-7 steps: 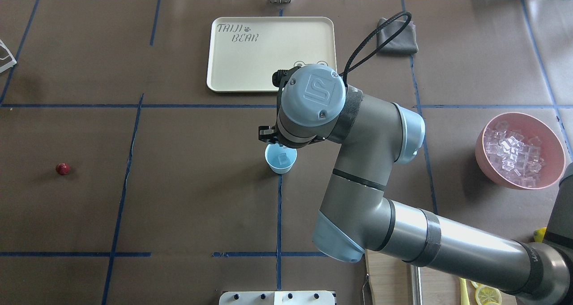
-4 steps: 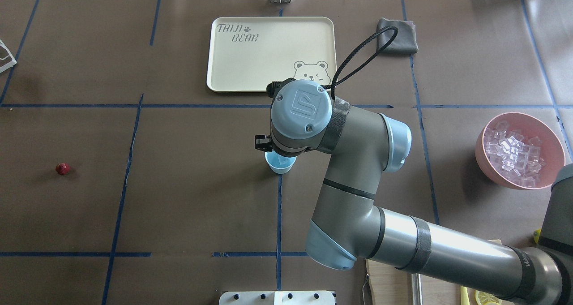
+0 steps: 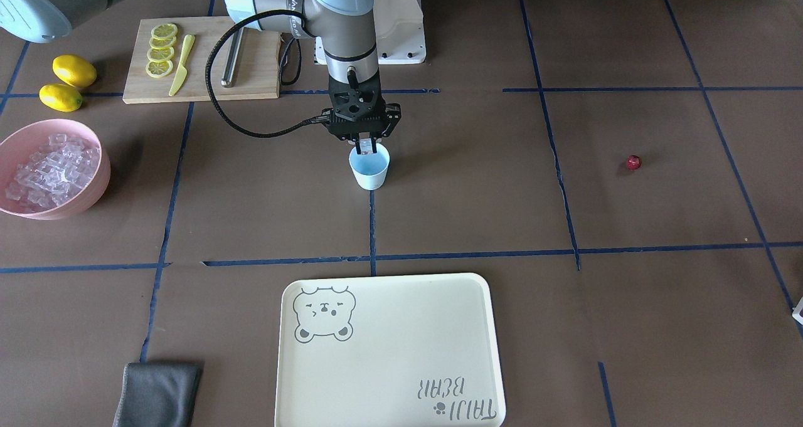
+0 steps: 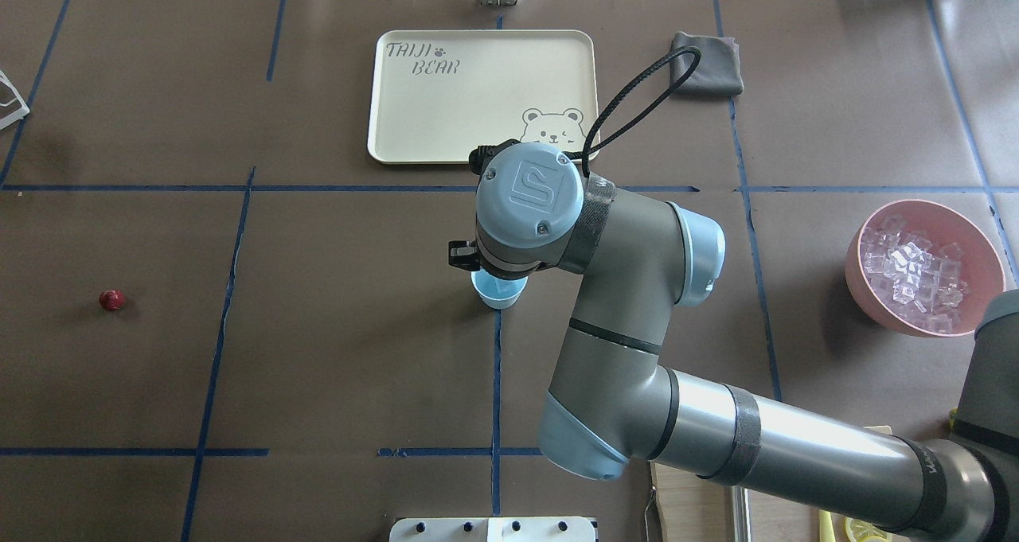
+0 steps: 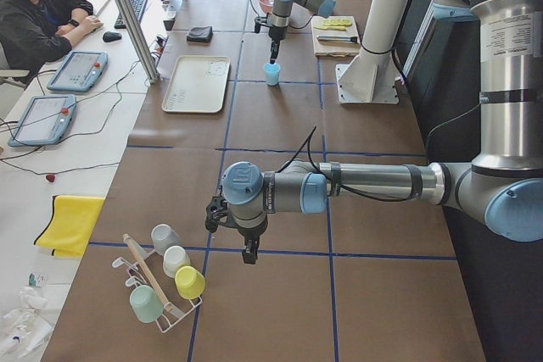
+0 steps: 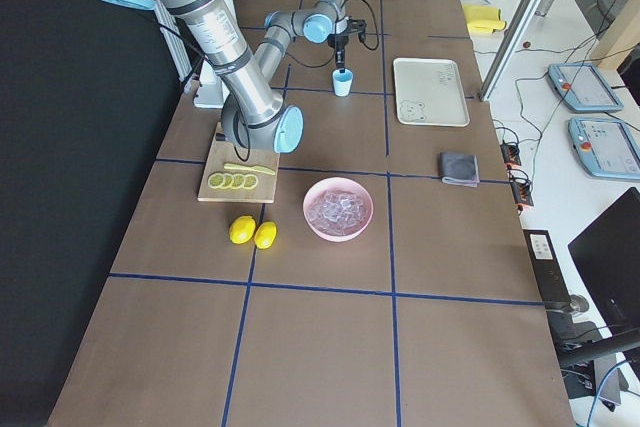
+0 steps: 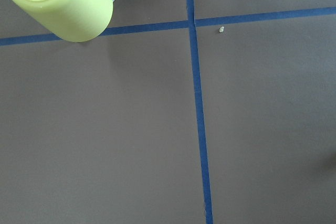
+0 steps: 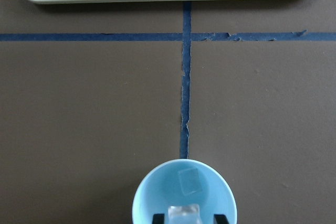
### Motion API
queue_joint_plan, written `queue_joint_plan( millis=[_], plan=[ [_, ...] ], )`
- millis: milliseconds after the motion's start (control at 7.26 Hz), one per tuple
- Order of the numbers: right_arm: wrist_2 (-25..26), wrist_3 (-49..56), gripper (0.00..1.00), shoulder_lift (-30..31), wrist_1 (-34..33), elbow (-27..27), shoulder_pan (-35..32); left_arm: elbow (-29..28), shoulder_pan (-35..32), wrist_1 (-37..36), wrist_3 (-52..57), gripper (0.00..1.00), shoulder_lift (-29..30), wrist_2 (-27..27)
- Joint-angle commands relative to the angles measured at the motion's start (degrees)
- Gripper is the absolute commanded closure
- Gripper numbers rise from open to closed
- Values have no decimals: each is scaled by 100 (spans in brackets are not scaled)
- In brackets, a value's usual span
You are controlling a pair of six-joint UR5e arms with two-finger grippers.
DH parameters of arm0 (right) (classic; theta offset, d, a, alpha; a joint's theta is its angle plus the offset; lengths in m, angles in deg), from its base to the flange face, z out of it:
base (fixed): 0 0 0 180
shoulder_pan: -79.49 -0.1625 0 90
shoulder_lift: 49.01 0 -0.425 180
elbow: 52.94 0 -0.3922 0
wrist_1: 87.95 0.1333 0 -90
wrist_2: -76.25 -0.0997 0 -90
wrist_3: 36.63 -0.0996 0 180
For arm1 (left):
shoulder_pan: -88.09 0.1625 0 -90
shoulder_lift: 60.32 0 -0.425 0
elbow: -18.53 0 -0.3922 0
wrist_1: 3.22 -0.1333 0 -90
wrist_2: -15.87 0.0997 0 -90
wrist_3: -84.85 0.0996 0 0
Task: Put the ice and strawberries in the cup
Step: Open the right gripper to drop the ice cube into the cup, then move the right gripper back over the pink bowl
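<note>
I see the tray [image 4: 446, 120] beyond, the bowl [image 3: 98, 184] far right; my right pincer [image 3: 370, 148] grips an ice cube [image 8: 184, 215] just above the cup [image 3: 370, 175], above a second cube [image 8: 189, 181].

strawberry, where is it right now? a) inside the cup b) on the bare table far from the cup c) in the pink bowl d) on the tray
b: the strawberry lies alone on the table, well apart from the cup.
</note>
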Motion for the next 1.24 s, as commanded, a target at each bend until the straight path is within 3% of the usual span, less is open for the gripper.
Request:
queue_joint_plan(
  millis=[0, 689, 826, 964, 1102],
  plan=[
    [17, -2, 0, 2, 1, -1, 2, 0, 0, 0, 0, 0, 0, 0],
    [-79, 182, 0, 151, -16, 139, -286, 9, 0, 0, 0, 0, 0, 0],
    [-97, 713, 0, 570, -25, 592, -427, 9, 0, 0, 0, 0, 0, 0],
    [-437, 1362, 0, 1087, -25, 1110, -785, 9, 0, 0, 0, 0, 9, 0],
    [-1119, 1978, 0, 1614, -16, 1507, -1328, 9, 0, 0, 0, 0, 9, 0]
  ],
)
